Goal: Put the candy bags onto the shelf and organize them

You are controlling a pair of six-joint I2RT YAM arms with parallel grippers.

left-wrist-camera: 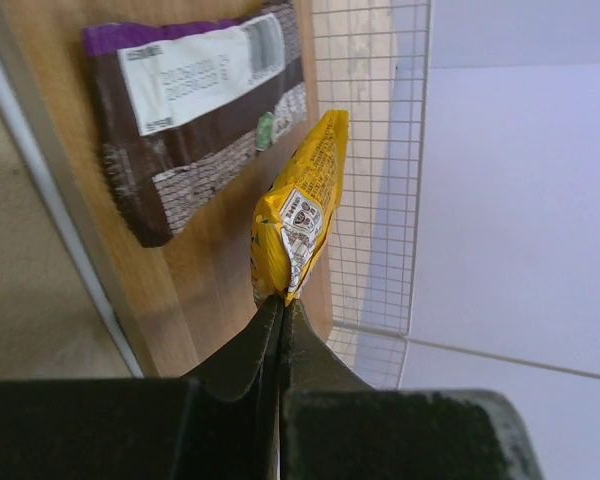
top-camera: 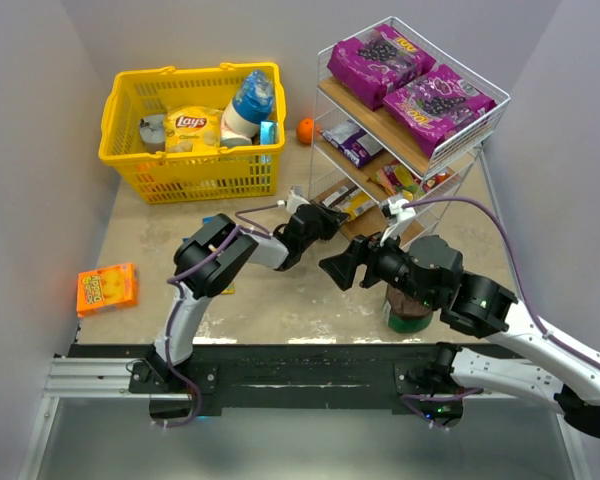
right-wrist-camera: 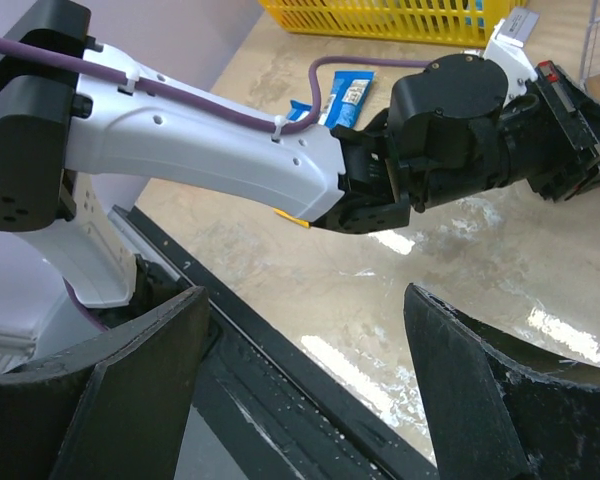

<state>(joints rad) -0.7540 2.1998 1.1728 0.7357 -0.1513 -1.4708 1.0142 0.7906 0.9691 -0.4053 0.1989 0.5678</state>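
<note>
- At the lowest wooden tier of the shelf [left-wrist-camera: 205,290], the left gripper [left-wrist-camera: 280,302] is pinched tight on one end of a yellow candy packet [left-wrist-camera: 298,215], which it holds edge-on close to the board.
- Just beside the yellow packet, a brown packet [left-wrist-camera: 200,110] lies flat on that tier.
- Over the table [top-camera: 280,300], the right gripper [right-wrist-camera: 305,380] hangs with fingers spread wide, holding nothing.
- On the top tier, two purple bags [top-camera: 380,58] lie side by side.

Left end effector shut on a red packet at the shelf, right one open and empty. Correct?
No: the packet is yellow, not red; left wrist view shows it. The left end effector is shut on it at the shelf; right end effector open, empty.
</note>
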